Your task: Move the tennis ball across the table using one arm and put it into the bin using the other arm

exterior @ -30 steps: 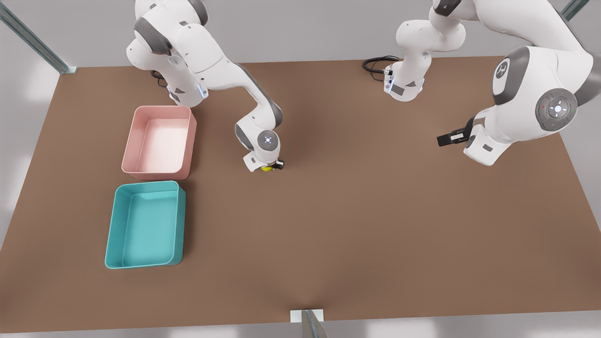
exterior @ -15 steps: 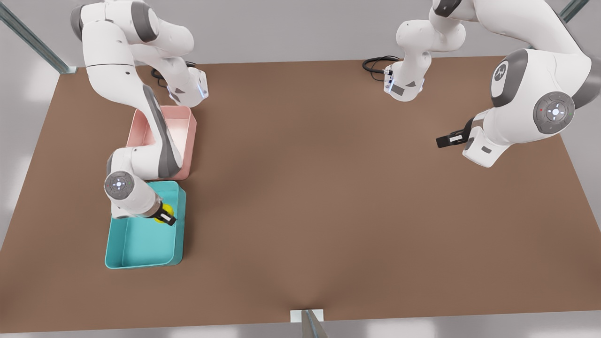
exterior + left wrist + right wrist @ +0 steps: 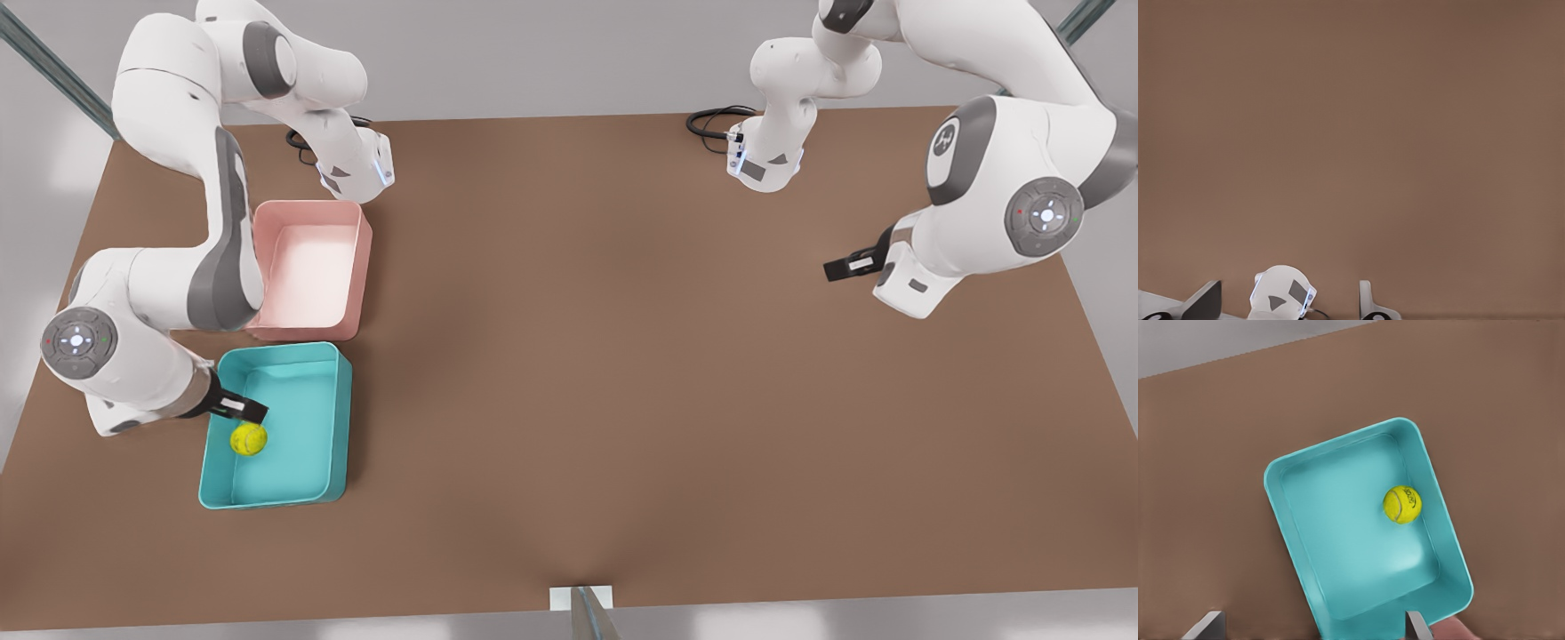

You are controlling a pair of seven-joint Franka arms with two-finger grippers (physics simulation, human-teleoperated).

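- The right gripper [image 3: 252,411] hangs over the teal bin [image 3: 333,418] at the front view's left, above the bin's edge that lies nearest the arm's wrist.
- In the right wrist view its two fingertips [image 3: 1206,625] stand far apart with only air between them, so the gripper is wide and holds nothing.
- The tennis ball [image 3: 249,439] lies inside the bin on its floor, just beside the wall on the front view's left and free of the fingers.
- In the right wrist view the ball [image 3: 1402,505] rests close to one long wall of the bin [image 3: 1281,520], and its seam and a small dark print show on top.
- The bin sits flat on the table [image 3: 622,356], with the pink tray [image 3: 356,267] just behind it; the two trays nearly touch at their short ends.
- The left gripper [image 3: 845,265] waits at the front view's right, raised over bare tabletop and well apart from both trays.
- The left wrist view shows its fingertips [image 3: 1205,301] spread wide, nothing between them, with the brown table [image 3: 1351,133] beyond and an arm's white base [image 3: 1283,299] between the two tips farther off.
- A black cable [image 3: 711,120] loops on the table beside the base of the arm at the front view's right.
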